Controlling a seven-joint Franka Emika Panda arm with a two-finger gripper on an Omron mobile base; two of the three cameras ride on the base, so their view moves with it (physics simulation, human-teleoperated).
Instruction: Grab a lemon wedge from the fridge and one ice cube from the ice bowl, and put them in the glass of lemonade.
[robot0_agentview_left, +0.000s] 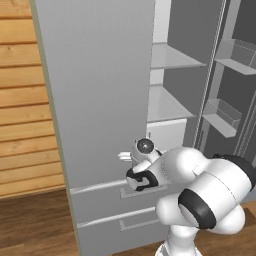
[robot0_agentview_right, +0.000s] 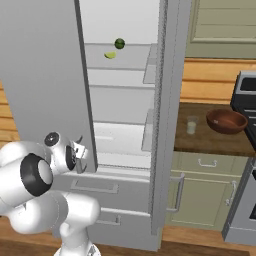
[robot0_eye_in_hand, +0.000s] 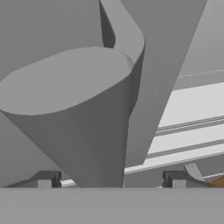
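The fridge (robot0_agentview_left: 95, 75) stands with its right door swung open and its left door (robot0_agentview_right: 40, 60) facing me. On an upper shelf inside lies the lemon wedge (robot0_agentview_right: 110, 55), small and pale yellow-green. My gripper (robot0_agentview_right: 80, 146) is low at the left door's inner edge, far below the wedge. In the hand view the gripper (robot0_eye_in_hand: 110, 180) is open, its fingertips (robot0_eye_in_hand: 46, 180) standing on either side of the door's thick grey bar handle (robot0_eye_in_hand: 87, 109) without touching it. The glass of lemonade (robot0_agentview_right: 191, 125) and the reddish-brown ice bowl (robot0_agentview_right: 226, 121) sit on the counter to the fridge's right.
A dark green ball (robot0_agentview_right: 120, 43) rests just behind the wedge. The open right door (robot0_agentview_right: 167, 100) with its bins (robot0_agentview_left: 222, 117) stands between the fridge interior and the counter. Two drawers (robot0_agentview_left: 100, 192) lie below my hand. A stove (robot0_agentview_right: 245, 150) is at the far right.
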